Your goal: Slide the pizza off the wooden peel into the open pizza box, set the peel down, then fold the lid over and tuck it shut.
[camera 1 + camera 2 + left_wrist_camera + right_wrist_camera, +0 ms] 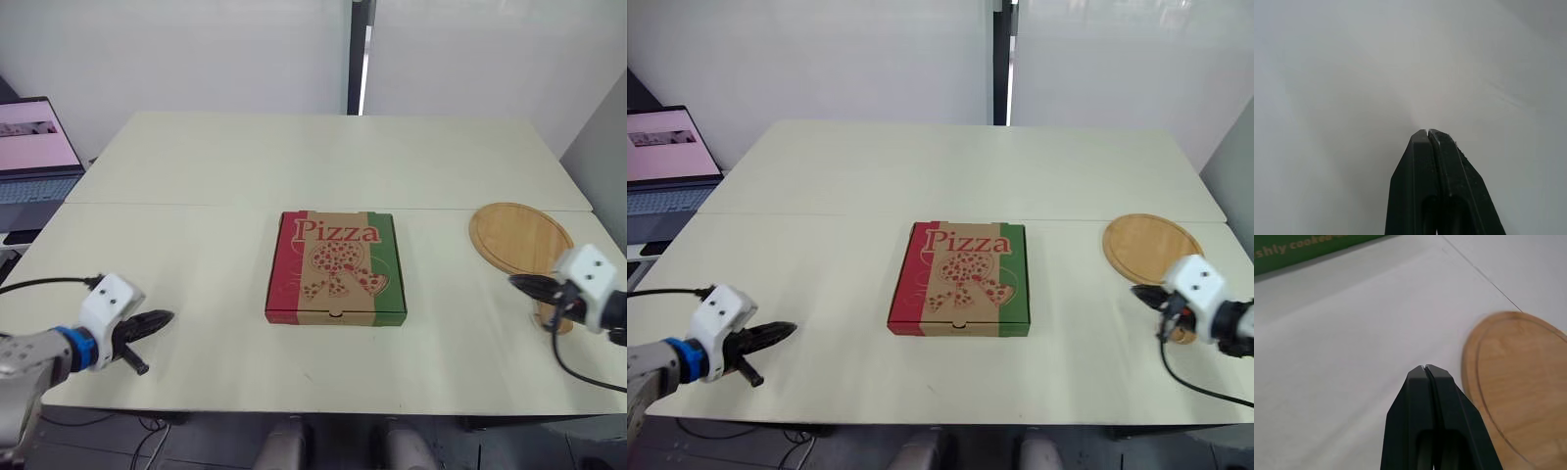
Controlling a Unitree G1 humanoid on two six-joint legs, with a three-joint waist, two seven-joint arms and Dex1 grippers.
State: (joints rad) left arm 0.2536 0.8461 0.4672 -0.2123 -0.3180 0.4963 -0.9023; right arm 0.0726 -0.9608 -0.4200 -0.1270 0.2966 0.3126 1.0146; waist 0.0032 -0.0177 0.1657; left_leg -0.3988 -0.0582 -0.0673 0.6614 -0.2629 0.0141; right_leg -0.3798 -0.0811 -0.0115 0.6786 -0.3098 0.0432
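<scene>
Pizza box (336,267) lid down, mid table (294,162); peel (520,238) flat at right edge; left gripper (160,318), right gripper (521,283) clenched, empty; probably best to confirm the tuck sits flush.

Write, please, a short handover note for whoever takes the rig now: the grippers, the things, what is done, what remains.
Left gripper: shut, empty, over the table to the left of the box.
Right gripper: shut, empty, by the peel's near edge.
Box: mid-table, lid down flat, hiding what is inside.
Peel: flat on the table right of the box, bare.
Done, it seems: peel set down, lid folded over.
Left: perhaps only a check of the front tuck.
</scene>
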